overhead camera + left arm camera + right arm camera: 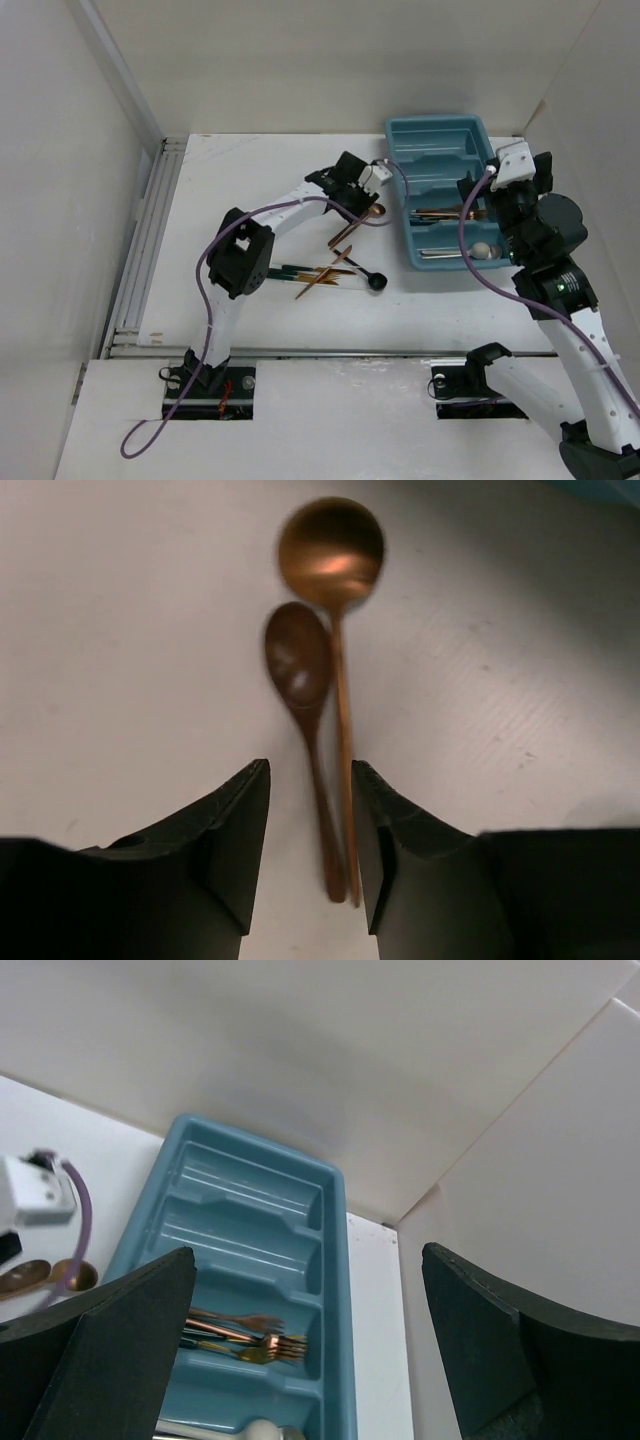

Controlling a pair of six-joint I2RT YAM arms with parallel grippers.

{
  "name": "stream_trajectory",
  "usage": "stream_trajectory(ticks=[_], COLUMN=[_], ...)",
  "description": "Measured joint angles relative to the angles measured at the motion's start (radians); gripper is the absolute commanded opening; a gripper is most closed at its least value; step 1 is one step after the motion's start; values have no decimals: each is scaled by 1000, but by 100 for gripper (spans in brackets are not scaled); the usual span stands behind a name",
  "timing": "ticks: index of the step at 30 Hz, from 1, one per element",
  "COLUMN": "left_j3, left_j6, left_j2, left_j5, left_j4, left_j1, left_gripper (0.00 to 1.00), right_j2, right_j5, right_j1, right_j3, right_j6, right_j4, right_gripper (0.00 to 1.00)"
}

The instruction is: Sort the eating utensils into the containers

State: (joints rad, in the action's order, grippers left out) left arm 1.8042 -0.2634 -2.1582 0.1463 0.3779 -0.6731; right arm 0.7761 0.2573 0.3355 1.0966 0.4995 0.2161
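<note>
- left gripper (310,770) – jaws at a narrow gap, straddling two spoon handles, not clamped on them
- its right finger (378,825) sits just beside the copper handle; touching or not, can't tell
- dark brown spoon (297,665) and copper spoon (330,550) lie side by side on the table (120,630), bowls toward 12 o'clock in the wrist view, with the copper bowl farther out
- top view: that pair is at 9 o'clock of the tray (436,122), near its left wall
- right gripper (308,1255) – jaws wide, nothing between them, hovering over the tray's right side
- tray sits at about 1 o'clock on the table
- copper and gold forks (250,1335) lie in its second-nearest compartment, a cream-white round-headed piece (483,250) in the nearest
- loose pile (325,272) of green-handled and copper pieces, crossed, at 7 o'clock of the left gripper
- black round-headed spoon (376,284) at 4 o'clock of that pile
</note>
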Motion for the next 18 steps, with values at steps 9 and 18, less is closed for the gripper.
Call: stream_trajectory(ticks=[9, 18], left_j3=[-5, -2], left_j6=[-31, -39], left_j2=[-43, -112], left_j5=[88, 35], left_j4=[14, -2], left_j1=[-37, -29], left_gripper=[30, 34], right_j2=[-10, -11], right_j5=[11, 24], right_j1=[0, 0], right_j3=[0, 0], right_j6=[-11, -14], right_j4=[1, 2], right_gripper=[99, 99])
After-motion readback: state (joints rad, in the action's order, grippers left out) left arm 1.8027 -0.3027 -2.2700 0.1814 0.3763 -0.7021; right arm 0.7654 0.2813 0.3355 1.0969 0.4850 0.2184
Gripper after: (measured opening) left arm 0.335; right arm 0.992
